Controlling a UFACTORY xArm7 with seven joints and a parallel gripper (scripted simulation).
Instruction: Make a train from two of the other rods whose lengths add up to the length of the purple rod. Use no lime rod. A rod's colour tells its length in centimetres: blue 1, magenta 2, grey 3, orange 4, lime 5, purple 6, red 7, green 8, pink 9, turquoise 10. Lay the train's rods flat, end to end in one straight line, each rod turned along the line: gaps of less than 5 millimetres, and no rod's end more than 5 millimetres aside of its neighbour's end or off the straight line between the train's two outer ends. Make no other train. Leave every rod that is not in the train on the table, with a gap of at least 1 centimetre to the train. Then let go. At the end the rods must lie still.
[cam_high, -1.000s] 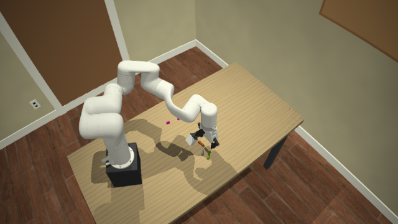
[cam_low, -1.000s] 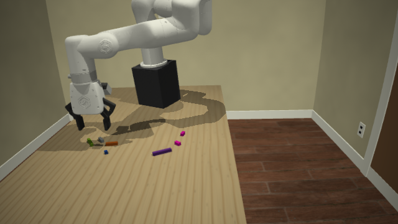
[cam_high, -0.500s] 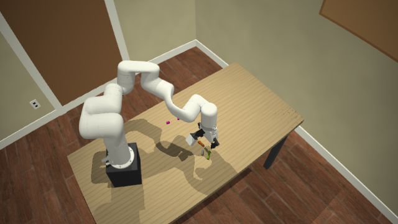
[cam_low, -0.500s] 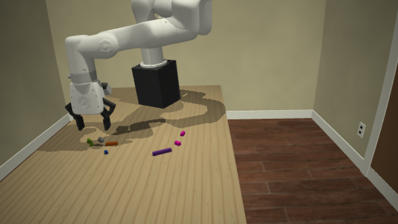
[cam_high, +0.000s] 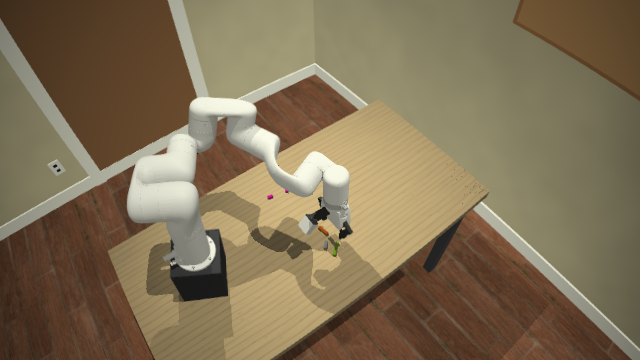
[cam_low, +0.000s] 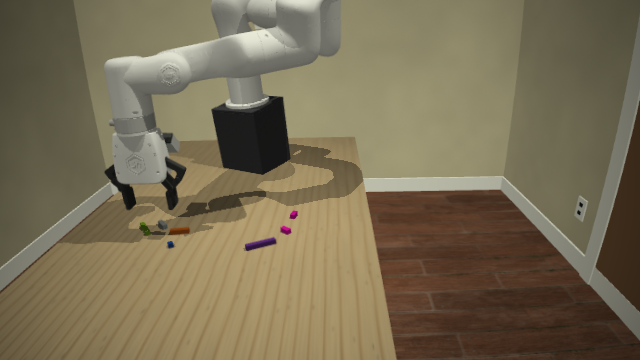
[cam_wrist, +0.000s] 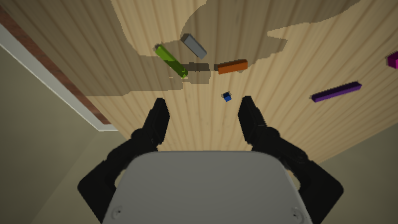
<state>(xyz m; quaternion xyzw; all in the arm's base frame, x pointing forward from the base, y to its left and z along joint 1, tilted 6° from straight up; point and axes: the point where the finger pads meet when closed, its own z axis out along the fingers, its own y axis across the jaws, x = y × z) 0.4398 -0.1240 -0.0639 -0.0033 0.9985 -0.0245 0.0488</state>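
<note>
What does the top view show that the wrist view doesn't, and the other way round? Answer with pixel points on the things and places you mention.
Only top: the black base (cam_high: 200, 287) (cam_low: 240, 140), the wall socket (cam_high: 56, 167) (cam_low: 580, 209) and a second magenta rod, though I can't tell which of the two the wrist view misses.

Only wrist: the blue rod (cam_low: 170, 244) (cam_wrist: 227, 97) and the purple rod (cam_low: 260, 244) (cam_wrist: 336, 92).

Both: the orange rod (cam_high: 323, 230) (cam_low: 179, 231) (cam_wrist: 233, 67), the grey rod (cam_high: 325, 245) (cam_low: 162, 225) (cam_wrist: 194, 46), lime (cam_high: 335, 249) (cam_low: 144, 229) (cam_wrist: 171, 61), one magenta rod and the open pincer (cam_high: 332, 223) (cam_low: 151, 206) (cam_wrist: 203, 106).

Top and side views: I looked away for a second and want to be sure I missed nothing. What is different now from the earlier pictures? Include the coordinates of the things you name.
Nothing visibly changed. The open hand (cam_high: 325, 224) (cam_low: 151, 206) (cam_wrist: 203, 106) hangs in the same place above the table, and the rods lie as they did.
</note>
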